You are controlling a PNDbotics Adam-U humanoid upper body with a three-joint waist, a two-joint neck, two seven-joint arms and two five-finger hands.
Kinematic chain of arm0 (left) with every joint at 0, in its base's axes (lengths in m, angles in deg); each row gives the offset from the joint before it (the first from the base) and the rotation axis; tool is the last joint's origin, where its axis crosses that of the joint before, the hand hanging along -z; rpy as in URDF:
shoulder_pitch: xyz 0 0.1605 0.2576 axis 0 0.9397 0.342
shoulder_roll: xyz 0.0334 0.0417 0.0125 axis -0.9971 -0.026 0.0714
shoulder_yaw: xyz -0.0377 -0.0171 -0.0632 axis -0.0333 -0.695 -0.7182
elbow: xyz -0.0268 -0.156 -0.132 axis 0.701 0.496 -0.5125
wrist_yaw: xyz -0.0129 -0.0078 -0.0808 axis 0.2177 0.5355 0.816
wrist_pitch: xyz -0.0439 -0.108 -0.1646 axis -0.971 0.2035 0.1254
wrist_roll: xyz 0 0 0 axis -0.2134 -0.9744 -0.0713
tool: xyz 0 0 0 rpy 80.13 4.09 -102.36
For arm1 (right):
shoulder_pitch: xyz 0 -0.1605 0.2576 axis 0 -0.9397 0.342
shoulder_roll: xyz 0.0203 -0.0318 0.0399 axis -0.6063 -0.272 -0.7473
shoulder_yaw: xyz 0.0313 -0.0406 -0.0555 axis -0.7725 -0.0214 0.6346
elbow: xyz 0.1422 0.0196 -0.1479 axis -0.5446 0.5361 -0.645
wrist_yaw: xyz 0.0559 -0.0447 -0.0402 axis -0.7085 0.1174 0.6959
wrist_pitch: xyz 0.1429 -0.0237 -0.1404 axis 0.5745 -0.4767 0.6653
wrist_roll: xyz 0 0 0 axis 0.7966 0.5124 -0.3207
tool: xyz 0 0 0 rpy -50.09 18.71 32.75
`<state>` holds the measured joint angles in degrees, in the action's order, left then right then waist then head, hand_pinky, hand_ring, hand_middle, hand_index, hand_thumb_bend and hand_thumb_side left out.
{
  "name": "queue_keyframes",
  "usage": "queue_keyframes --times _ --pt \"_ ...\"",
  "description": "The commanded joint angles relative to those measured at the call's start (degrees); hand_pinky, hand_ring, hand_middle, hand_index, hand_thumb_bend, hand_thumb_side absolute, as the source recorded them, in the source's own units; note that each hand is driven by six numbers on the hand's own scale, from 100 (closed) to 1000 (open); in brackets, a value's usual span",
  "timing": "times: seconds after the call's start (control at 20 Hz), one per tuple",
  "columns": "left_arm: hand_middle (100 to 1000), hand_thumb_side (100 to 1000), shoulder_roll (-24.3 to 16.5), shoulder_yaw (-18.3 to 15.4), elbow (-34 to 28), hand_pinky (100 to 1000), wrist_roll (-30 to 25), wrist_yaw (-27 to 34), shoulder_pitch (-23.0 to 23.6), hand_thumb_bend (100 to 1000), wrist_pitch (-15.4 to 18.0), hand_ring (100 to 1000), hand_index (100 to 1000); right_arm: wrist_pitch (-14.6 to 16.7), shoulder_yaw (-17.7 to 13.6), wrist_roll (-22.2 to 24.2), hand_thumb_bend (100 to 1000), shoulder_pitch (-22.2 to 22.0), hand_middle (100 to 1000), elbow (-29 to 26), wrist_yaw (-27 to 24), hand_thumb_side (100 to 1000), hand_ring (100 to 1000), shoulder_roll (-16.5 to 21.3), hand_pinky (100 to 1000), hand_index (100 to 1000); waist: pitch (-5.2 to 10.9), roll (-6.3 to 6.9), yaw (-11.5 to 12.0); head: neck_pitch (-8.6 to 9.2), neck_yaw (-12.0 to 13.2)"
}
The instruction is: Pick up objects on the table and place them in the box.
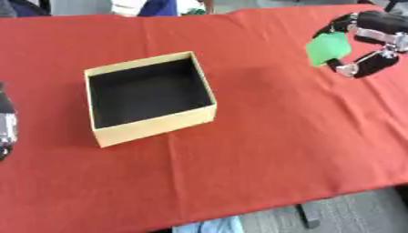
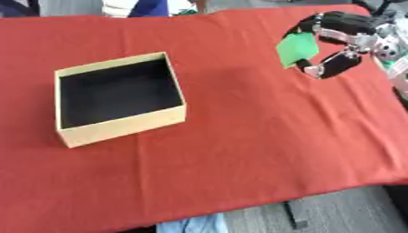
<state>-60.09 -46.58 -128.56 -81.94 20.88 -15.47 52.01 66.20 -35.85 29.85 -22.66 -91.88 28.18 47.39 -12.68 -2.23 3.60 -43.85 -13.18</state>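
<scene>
The table was covered with a red cloth that showed a few creases and hung over the near edge. An open rectangular cardboard box, tan outside and black inside, sat on the cloth at about 9 o'clock from the middle of the table, turned slightly askew, with nothing visible in it. The robot's right hand, black with silver joints, was at about 2 o'clock, near the far right corner of the table and well apart from the box. Its fingers and thumb were curled around a flat bright green object, which stood between the upper fingers and the lower thumb on the side of the hand facing the box. The green object was clear of the cloth. The robot's left hand showed only as a dark and silver sliver at the left edge of the left eye view, at 9 o'clock; whether its fingers were straight or curled could not be told.
</scene>
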Motion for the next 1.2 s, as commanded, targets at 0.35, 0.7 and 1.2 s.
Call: queue_keyframes --times 0.35,0.7,1.2 --pt "393 416 -1.1 1.8 -1.1 599 -2.3 1.4 -0.7 100 1.1 376 602 3.4 4.6 4.8 100 16.8 576 7.7 6.2 100 784 -5.5 789 799 1.17 -0.67 2.2 -0.27 -2.9" --pt "394 414 -0.9 2.8 -1.1 598 -3.4 2.4 -1.6 100 1.9 376 602 5.6 6.8 7.2 100 24.2 594 19.3 14.6 100 793 -14.3 793 815 0.84 -0.98 4.7 -0.1 -5.3" --pt "393 406 -0.7 2.8 -1.1 594 -3.3 3.0 -2.0 100 2.4 375 602 9.0 6.1 3.8 107 28.0 619 29.2 28.7 100 809 -21.3 804 829 0.94 -1.29 7.0 0.12 -7.4"
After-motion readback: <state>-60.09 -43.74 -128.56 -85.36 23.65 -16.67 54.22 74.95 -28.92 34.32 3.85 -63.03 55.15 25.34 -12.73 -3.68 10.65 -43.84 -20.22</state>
